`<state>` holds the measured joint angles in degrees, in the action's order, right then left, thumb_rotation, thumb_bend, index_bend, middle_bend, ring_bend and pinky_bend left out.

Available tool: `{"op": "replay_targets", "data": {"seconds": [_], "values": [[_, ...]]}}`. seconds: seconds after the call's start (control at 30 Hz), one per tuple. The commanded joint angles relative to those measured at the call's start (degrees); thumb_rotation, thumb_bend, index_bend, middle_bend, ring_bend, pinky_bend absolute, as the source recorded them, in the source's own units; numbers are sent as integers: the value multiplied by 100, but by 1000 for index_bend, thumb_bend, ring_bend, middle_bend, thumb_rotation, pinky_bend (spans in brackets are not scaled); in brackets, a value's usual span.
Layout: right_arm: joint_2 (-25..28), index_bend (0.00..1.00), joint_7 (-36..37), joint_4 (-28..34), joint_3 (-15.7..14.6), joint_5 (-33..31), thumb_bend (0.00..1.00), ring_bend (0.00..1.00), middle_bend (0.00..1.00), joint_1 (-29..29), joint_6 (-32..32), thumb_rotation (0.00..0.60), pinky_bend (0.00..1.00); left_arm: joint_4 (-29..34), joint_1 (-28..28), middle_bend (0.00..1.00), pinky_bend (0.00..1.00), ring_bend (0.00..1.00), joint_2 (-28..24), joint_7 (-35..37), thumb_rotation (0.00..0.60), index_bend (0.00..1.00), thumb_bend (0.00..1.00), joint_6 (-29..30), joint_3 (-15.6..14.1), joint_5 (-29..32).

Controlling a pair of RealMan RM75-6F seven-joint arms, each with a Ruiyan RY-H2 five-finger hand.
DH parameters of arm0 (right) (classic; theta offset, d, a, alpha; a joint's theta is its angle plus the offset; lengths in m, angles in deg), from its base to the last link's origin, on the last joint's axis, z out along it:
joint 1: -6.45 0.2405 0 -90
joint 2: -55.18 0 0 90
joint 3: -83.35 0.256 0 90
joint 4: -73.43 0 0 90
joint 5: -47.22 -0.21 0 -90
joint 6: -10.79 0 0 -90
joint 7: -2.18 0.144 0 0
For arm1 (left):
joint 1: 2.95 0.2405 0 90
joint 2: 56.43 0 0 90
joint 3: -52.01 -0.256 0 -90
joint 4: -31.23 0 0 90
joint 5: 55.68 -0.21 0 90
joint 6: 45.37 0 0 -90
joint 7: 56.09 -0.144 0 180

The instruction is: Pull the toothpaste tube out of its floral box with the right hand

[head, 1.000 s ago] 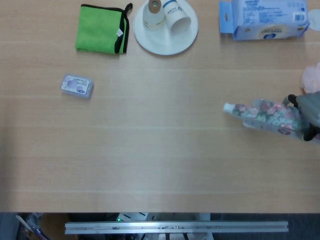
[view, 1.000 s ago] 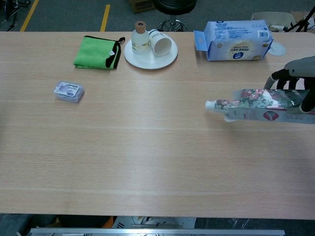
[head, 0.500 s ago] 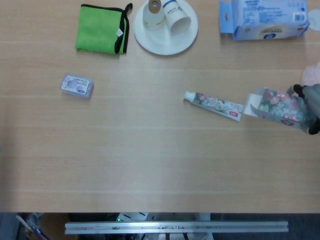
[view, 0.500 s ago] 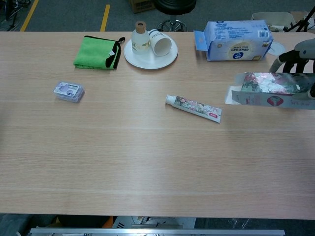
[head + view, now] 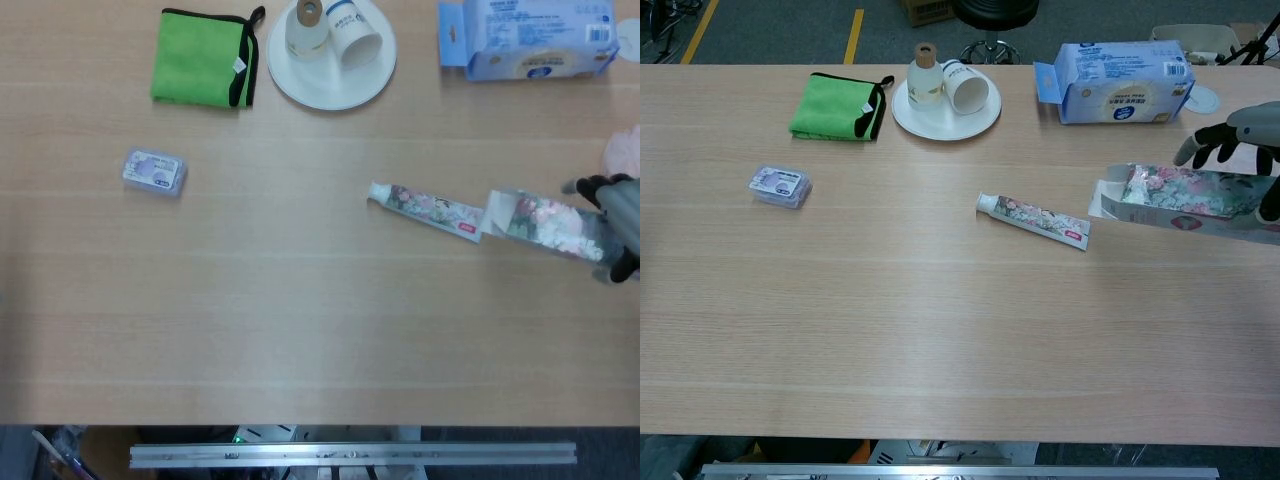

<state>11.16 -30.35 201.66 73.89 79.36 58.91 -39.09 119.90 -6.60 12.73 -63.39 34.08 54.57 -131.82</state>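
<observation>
The floral toothpaste tube (image 5: 427,209) (image 5: 1034,219) lies flat on the table, cap end to the left, fully outside its box. The floral box (image 5: 545,224) (image 5: 1185,202) is off the table at the right edge, its open flap end facing the tube and close to the tube's tail. My right hand (image 5: 618,226) (image 5: 1240,146) is letting go of the far end of the box; dark fingers hover over it. The left hand does not show in either view.
A green cloth (image 5: 203,56), a white plate (image 5: 310,85) bearing a bottle and a tipped cup, and a blue tissue pack (image 5: 528,38) line the far edge. A small purple-white packet (image 5: 154,171) lies at the left. A pink thing (image 5: 624,155) sits by the right edge.
The tube slid out of the box and came to rest on the table. The box, held by my right hand, drew back to the right, then tilted down toward the tube's tail.
</observation>
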Motion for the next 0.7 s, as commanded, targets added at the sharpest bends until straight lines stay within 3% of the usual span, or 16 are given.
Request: {"op": "replay_targets", "data": {"seconds": [0.03,0.23,0.3,0.47,0.7], "values": [[-227,0,360,-137,107,706,0,91,50,-454,-351,600,317,18,-8,0,199,0,-9,-17,600,0,112,2,6,-3],[-436,0,1028,-306,332,1959,0,64,3,-1178,-1065,600,306,64,-21,0,199,0,-23,-53,600,0,112,31,17,-29],[-621,0,1210,-446,419,2411,0,63,3,-1501,-1568,600,306,71,-22,0,199,0,-22,-55,600,0,112,54,26,-42],[-1111,0,1182,-880,428,3385,0,62,31,-2241,-2742,600,305,56,-19,0,199,0,34,-11,600,0,112,210,94,-108],[-1670,42,947,-1755,299,4325,0,62,123,-3095,-3845,600,299,88,-71,0,199,0,80,9,600,0,112,275,143,-209]]}}
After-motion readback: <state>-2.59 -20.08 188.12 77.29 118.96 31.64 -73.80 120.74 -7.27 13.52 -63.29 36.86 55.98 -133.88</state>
